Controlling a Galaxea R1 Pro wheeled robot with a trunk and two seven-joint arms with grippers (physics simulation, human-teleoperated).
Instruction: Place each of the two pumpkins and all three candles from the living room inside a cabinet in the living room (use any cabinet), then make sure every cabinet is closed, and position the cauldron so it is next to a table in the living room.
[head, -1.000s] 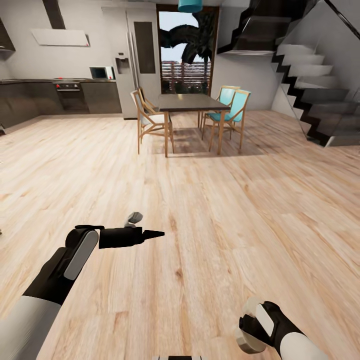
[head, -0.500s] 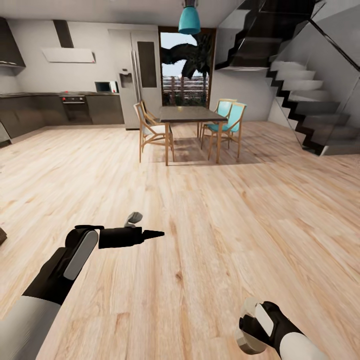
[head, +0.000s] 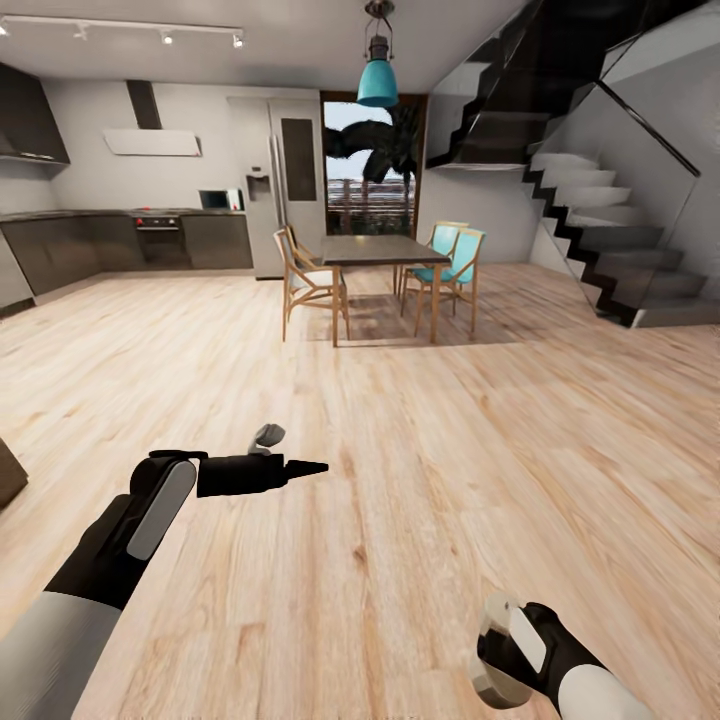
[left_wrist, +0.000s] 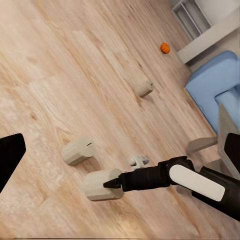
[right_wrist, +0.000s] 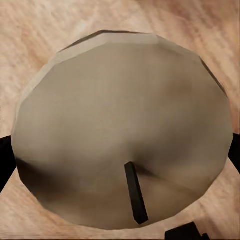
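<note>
Right tool (right_wrist: 120, 157) is clamped on a candle (right_wrist: 120, 90): the black fingers sit at either side of it, wick facing the wrist camera, and it's held low at my right side over the wood floor (head: 420, 480). Left tool (left_wrist: 125, 142) is spread wide, fingers (left_wrist: 10, 157) at both edges of its own view, nothing between them. Looking along it, I see my right arm with that candle at its tip. Just past it a second candle (left_wrist: 77, 150) stands upright on the floor, and a third candle (left_wrist: 145, 88) stands further on, well apart from it. Beyond those a pumpkin (left_wrist: 165, 47) rests on the floor near a white shelf unit (left_wrist: 192, 17), with a blue sofa (left_wrist: 215, 85) off to one side. Straight ahead in the head view, across open floor, stands the dining table (head: 380, 250) with chairs (head: 305, 280). Past it are the kitchen (head: 130, 240) and the stairs (head: 600, 230).
</note>
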